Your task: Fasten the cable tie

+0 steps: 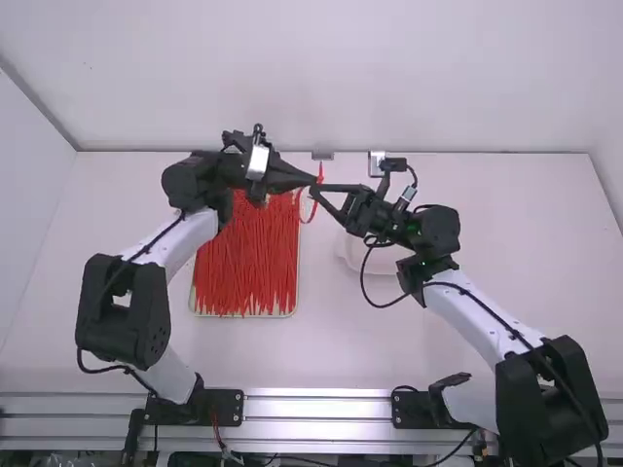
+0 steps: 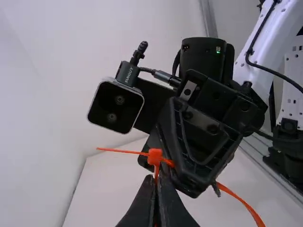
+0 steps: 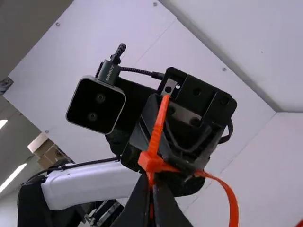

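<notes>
Both pairs of jaws were pressed together, and each was pinching the same red strap; your left gripper (image 2: 155, 185) had its fingers closed to a thin seam on the cable tie (image 2: 155, 156) just under its square head; your right gripper (image 3: 150, 185) was shut the same way, with the head sitting right at its fingertips. You held the tie in the air where the two grippers met tip to tip, above the far end of the tray (image 1: 243, 314) and clear of the spare ties (image 1: 248, 255) piled in it; that looked deliberate, since a tie lifted off the table (image 1: 506, 209) leaves room for both arms to work it. The grippers faced each other so closely that each could brace against the other's pull; I judged that to be the reason for the pose. A thin tail stuck out past the head, and a loop of strap curved away to the side, so the tail seemed already threaded; I could not tell which gripper had the tail end and which the body. What remained, as I read it, was drawing the loop tight.
</notes>
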`<state>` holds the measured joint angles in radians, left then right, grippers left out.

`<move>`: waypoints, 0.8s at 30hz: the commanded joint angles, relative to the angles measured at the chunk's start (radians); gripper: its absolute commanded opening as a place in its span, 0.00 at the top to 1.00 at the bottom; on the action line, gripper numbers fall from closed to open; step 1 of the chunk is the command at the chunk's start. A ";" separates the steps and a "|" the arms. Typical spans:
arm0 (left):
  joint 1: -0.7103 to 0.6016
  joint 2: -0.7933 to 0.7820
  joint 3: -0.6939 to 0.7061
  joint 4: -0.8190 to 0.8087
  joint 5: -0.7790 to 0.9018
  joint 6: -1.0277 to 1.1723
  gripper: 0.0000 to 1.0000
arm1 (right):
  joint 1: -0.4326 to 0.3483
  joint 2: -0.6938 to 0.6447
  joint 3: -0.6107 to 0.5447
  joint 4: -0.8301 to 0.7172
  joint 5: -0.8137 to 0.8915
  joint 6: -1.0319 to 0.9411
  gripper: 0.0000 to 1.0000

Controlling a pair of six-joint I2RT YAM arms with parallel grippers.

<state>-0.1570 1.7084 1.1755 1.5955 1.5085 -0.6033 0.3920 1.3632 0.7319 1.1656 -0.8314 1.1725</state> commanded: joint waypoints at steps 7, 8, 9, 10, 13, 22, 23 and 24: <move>-0.040 -0.024 0.037 0.022 0.057 -0.010 0.99 | -0.018 0.011 0.010 -0.016 0.056 0.002 1.00; -0.041 -0.024 0.036 0.023 0.057 -0.009 0.99 | -0.020 0.011 0.010 -0.013 0.057 0.002 1.00; -0.048 -0.024 0.027 0.023 0.057 0.002 0.99 | -0.026 0.011 0.010 -0.001 0.057 0.010 1.00; -0.055 -0.024 0.022 0.020 0.058 0.010 0.99 | -0.031 0.011 0.009 0.017 0.050 0.010 1.00; -0.069 -0.024 0.004 0.018 0.058 0.022 0.99 | -0.043 0.011 0.010 0.058 0.047 0.044 1.00; -0.086 -0.024 -0.057 0.022 0.058 0.054 0.99 | -0.080 0.011 0.036 0.071 0.046 0.061 1.00; -0.085 -0.024 -0.068 0.022 0.058 0.058 0.99 | -0.077 0.011 0.049 0.050 0.046 0.060 1.00; -0.085 -0.024 -0.069 0.021 0.058 0.058 0.98 | -0.077 0.011 0.050 0.048 0.046 0.058 1.00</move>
<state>-0.2012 1.7084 1.1301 1.5967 1.4387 -0.5709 0.3428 1.3621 0.7319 1.2186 -0.9100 1.2282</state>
